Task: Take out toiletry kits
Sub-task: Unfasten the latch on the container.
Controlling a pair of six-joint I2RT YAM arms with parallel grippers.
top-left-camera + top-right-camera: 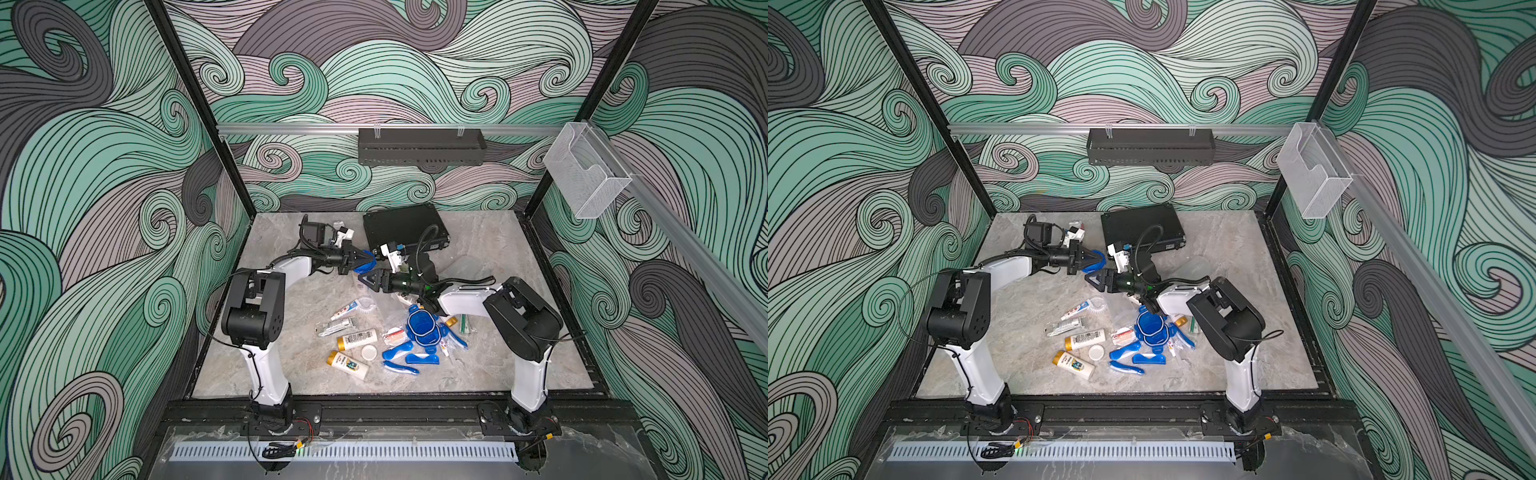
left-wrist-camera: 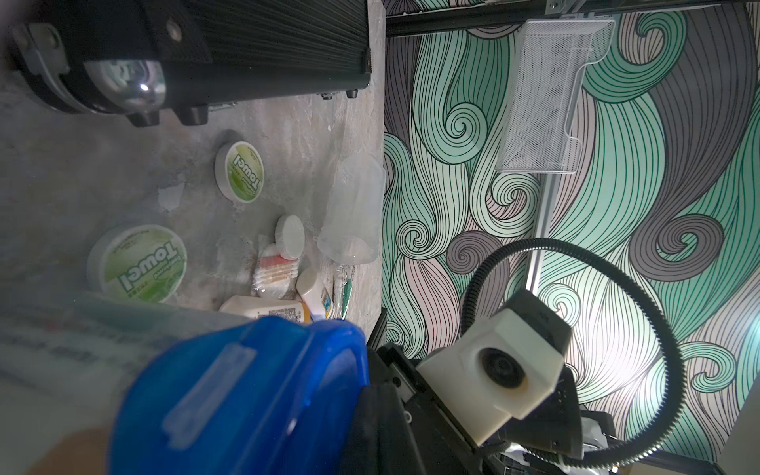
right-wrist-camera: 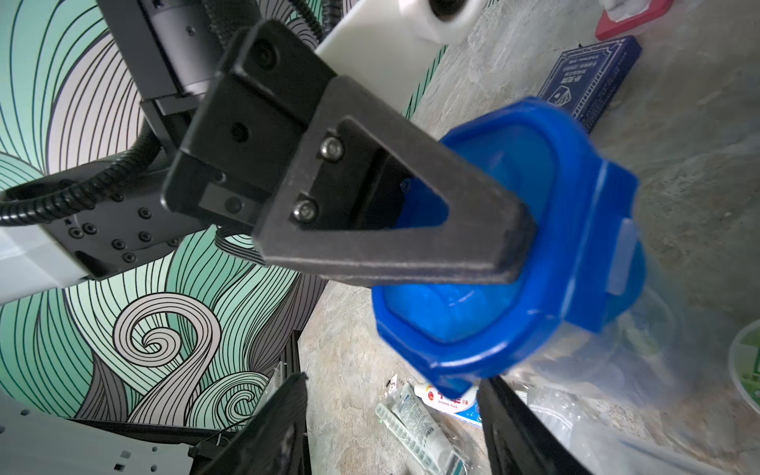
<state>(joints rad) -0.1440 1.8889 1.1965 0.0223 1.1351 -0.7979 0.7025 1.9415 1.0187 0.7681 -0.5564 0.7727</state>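
Observation:
One toiletry kit, a clear tumbler [image 3: 617,349] with a blue clip-tab lid [image 3: 534,246], hangs above the table's middle. My left gripper [image 1: 360,262] is shut on that lid [image 2: 246,390], one finger [image 3: 411,230] lying across its top. My right gripper [image 1: 365,279] faces it from the other side with its jaws apart, and the lid's lower tab sits between its fingers [image 3: 514,427]. Loose kit items lie nearer the front: a tube [image 1: 347,309], two gold-capped bottles [image 1: 357,338], stacked blue lids [image 1: 422,326] and blue toothbrushes [image 1: 399,351].
The black ribbed briefcase [image 1: 403,226] lies shut at the back of the table. A dark-blue card box [image 3: 592,78] lies near it. An empty clear tumbler [image 2: 353,214] lies on its side beside two green towel discs [image 2: 240,170]. A black shelf [image 1: 419,147] hangs on the back wall.

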